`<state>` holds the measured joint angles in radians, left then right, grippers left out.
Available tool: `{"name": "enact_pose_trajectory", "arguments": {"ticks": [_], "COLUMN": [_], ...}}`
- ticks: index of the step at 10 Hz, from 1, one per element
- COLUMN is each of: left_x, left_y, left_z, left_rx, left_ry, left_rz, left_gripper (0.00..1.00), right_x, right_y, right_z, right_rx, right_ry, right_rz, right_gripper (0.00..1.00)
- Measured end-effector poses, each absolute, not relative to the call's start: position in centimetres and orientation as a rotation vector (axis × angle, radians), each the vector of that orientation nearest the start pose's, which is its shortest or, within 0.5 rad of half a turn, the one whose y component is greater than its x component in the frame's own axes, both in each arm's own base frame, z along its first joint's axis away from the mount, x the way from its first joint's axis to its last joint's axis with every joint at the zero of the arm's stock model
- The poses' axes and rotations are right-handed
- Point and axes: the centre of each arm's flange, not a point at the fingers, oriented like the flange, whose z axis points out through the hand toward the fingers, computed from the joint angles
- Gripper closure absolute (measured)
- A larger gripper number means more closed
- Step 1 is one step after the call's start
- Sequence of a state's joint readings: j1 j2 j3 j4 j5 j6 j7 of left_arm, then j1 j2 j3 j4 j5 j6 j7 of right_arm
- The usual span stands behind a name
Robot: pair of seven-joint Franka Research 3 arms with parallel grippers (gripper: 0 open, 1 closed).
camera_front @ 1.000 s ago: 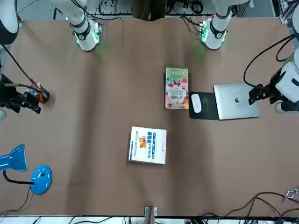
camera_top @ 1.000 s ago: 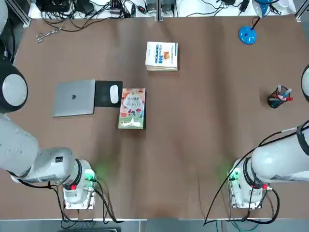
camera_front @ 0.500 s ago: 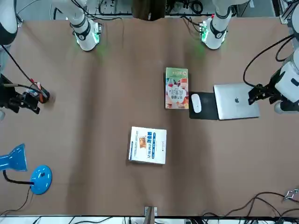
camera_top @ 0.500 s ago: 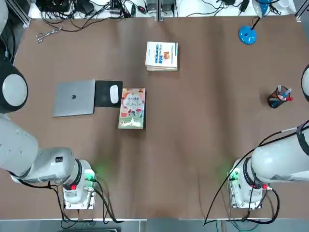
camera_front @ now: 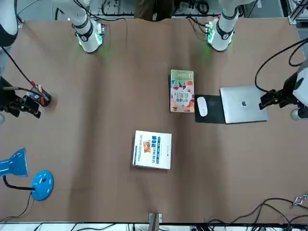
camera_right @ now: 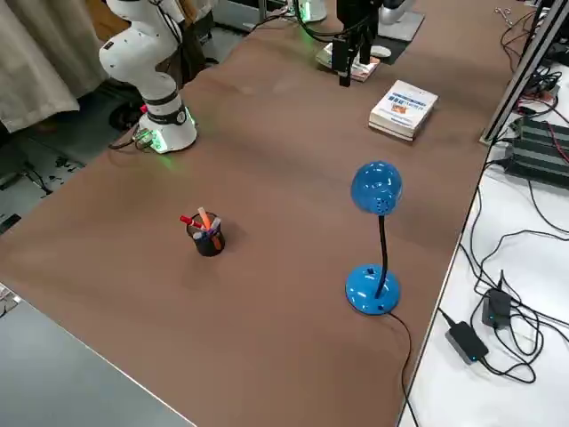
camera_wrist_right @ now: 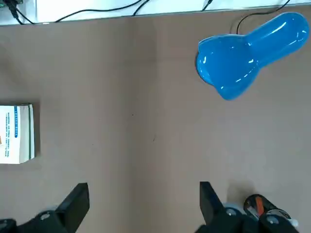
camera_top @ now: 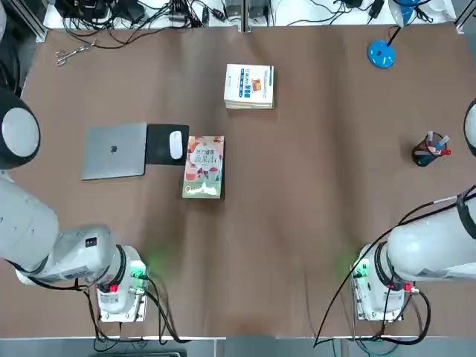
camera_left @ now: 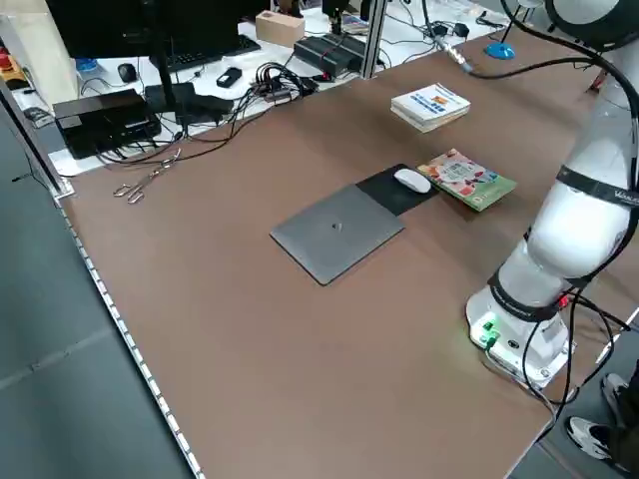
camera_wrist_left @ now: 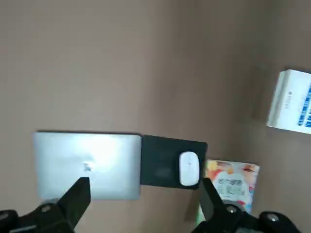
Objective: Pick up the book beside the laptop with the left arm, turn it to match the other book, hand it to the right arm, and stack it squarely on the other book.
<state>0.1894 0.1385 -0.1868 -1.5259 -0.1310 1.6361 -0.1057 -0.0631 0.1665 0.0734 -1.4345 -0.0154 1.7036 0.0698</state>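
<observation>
The book (camera_top: 204,166), peach with a green band, lies flat beside the black mouse pad (camera_top: 161,143), which adjoins the silver laptop (camera_top: 114,151). The other book (camera_top: 249,85), white with blue text, lies farther back. My left gripper (camera_front: 267,99) hangs open over the laptop's outer edge, nothing between its fingers. The left wrist view shows that gripper (camera_wrist_left: 144,184) above the laptop (camera_wrist_left: 87,164), with the book (camera_wrist_left: 232,182) off to one side. My right gripper (camera_front: 32,107) hovers open over the table's right half, to the left of a pen cup (camera_front: 42,98), holding nothing.
A white mouse (camera_top: 176,145) rests on the mouse pad. A blue desk lamp (camera_top: 380,53) stands at the back right, and the pen cup (camera_top: 429,151) sits below it. Scissors (camera_top: 72,52) lie at the back left. Cables run along the far edge.
The left arm has drifted slightly toward the robot's left, its gripper sliding outward over the laptop's edge. Both books and the right arm stay put.
</observation>
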Motion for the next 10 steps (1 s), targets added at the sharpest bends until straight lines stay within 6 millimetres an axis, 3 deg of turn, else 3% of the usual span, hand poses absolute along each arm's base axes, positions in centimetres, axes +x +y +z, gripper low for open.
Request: {"name": "enact_pose_trajectory", "arguments": {"ticks": [2, 4, 8, 10], "left_x": [58.0, 53.5, 43.2, 39.6], "left_y": [0.3, 0.8, -0.8, -1.3], "left_z": [55.6, 52.8, 41.5, 36.2], "left_rx": [-3.445, -3.518, -3.637, -3.693], "left_ry": [-0.282, -0.284, -0.151, -0.095], "left_rz": [0.141, 0.206, 0.318, 0.420], "left_gripper": [0.03, 0.05, 0.07, 0.11], "right_x": [61.9, 61.9, 61.9, 61.9], "right_y": [0.1, 0.2, 0.2, 0.2], "right_z": [60.3, 60.3, 60.2, 60.2], "right_rx": [-3.135, -3.136, -3.136, -3.136], "right_ry": [0.093, 0.092, 0.091, 0.091], "right_rz": [-0.156, -0.150, -0.149, -0.149], "right_gripper": [0.00, 0.00, 0.00, 0.00]}}
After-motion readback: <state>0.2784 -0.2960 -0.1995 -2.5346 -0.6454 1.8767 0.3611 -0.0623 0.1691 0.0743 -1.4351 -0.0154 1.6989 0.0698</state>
